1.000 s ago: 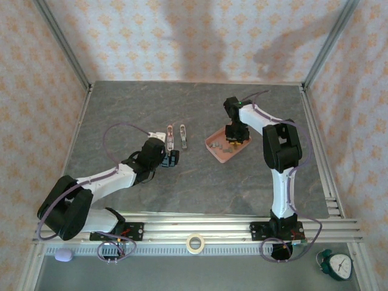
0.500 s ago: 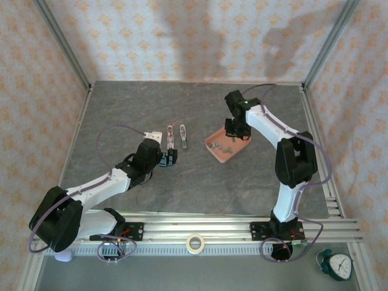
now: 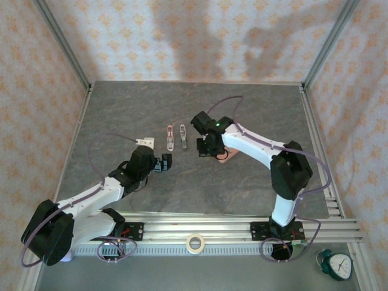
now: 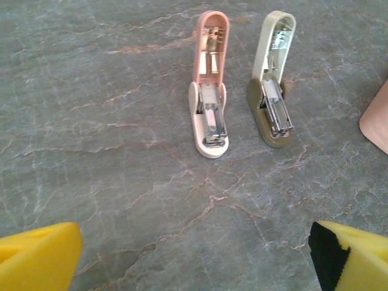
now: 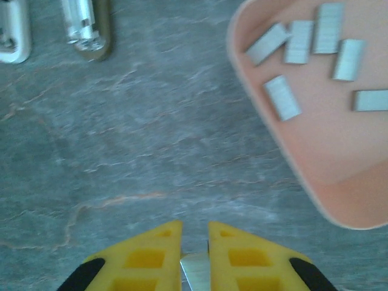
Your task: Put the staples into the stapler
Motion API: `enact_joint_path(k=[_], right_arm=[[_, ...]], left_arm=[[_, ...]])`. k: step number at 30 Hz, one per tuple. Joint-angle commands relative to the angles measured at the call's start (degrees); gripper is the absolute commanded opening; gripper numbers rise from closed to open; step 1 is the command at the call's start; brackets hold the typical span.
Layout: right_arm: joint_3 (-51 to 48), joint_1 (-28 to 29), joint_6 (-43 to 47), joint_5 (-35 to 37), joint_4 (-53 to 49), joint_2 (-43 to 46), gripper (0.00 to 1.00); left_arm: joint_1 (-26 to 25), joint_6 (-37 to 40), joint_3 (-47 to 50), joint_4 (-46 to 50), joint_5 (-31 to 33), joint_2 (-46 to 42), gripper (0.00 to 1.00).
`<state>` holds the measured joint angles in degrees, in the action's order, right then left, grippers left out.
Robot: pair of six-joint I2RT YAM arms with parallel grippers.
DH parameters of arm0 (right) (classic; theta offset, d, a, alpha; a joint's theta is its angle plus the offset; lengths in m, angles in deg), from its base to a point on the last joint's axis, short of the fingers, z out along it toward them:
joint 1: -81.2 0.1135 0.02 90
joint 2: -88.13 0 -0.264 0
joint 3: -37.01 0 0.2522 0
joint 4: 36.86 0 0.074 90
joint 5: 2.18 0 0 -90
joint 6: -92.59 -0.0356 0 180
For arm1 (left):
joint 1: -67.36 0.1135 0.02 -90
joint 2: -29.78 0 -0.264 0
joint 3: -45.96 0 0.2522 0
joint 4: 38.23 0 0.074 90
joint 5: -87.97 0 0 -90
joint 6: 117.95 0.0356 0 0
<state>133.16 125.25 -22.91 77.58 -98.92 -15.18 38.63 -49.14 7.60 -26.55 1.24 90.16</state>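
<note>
The pink stapler with a white base lies open on the grey table, its metal channel exposed; from above the stapler sits left of centre. My left gripper stands open a little in front of it with nothing between its fingers, and appears from above as the left gripper. My right gripper is shut on a grey strip of staples, hovering over bare table between the tray and the staplers. Several more staples lie in the pink tray.
A second open stapler, cream with an olive base, lies just right of the pink one. The right arm's wrist partly covers the tray. Aluminium rails run along the near edge, with a tape roll there.
My right gripper has left the tray and swung left toward the staplers, shut throughout. My left gripper has drawn back a little toward the near edge, staying open.
</note>
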Motion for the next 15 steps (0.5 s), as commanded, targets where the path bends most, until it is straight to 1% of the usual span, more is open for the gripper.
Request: enact_joint_path(k=[1, 8, 15], right_arm=[[-0.2, 2.6, -3.8, 0.5, 2.4, -2.6, 0.16], [0.8, 6.1, -5.4, -0.1, 4.9, -8.5, 0.16], [1.4, 6.5, -5.1, -0.3, 6.0, -12.0, 0.16]], left_arm=[[0.5, -2.1, 2.0, 1.9, 2.0, -2.7, 0.98], [0.7, -2.0, 3.2, 2.8, 2.6, -5.8, 0.97], [0.8, -1.7, 3.4, 3.6, 2.8, -6.9, 0.98]])
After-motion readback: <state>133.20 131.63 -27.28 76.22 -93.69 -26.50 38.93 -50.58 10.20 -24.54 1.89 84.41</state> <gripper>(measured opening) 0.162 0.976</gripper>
